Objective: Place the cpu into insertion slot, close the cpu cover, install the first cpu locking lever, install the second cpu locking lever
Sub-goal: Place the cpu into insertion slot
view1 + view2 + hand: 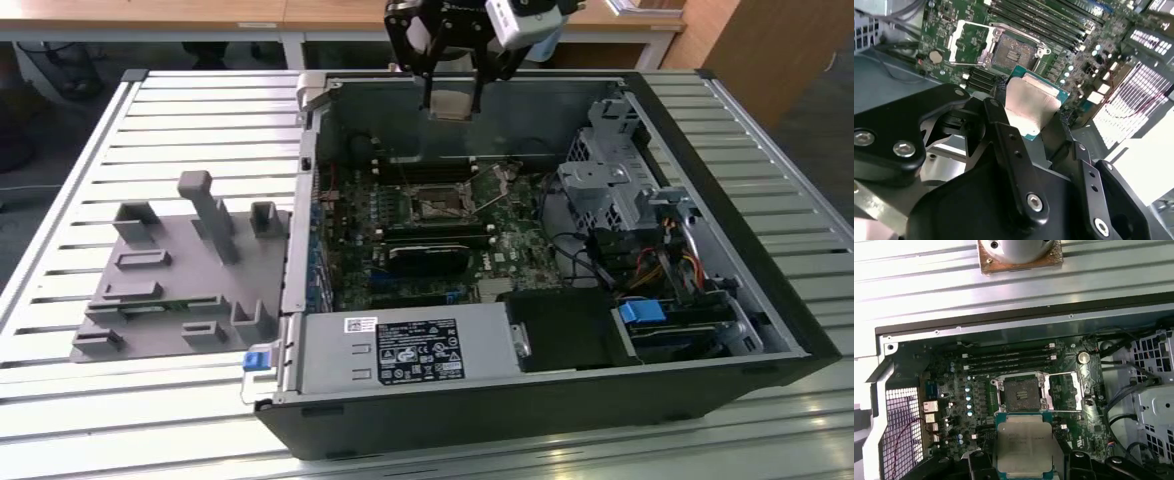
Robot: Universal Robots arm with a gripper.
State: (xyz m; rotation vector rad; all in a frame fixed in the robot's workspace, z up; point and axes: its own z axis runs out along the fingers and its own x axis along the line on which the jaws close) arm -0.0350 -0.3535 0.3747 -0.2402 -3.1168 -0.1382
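Gripping the cpu by two opposite edges, gripper clenched on it, pale metal face toward both wrist cameras, held clear of the board and apart from the insertion slot. Seen square-on in the first wrist view: insertion slot bare with a dark centre, cpu cover swung open and lying just beside it, green board visible through its window. Seen at a slant in the second wrist view: cpu between the black fingers, insertion slot beyond it, cpu cover open at its side, gripper body masking the near part of the board. Given by the exterior view instead, the whole setting: gripper high over the far wall of the open computer case, cpu a small pale patch between the fingers, insertion slot well below at mid-board, black card just beside it, power supply along the near wall, grey fixture block on the slatted table toward the exterior view's left. Counted: one cpu, one insertion slot, one cpu cover, two fingers, more than four long memory slots, one coin cell.
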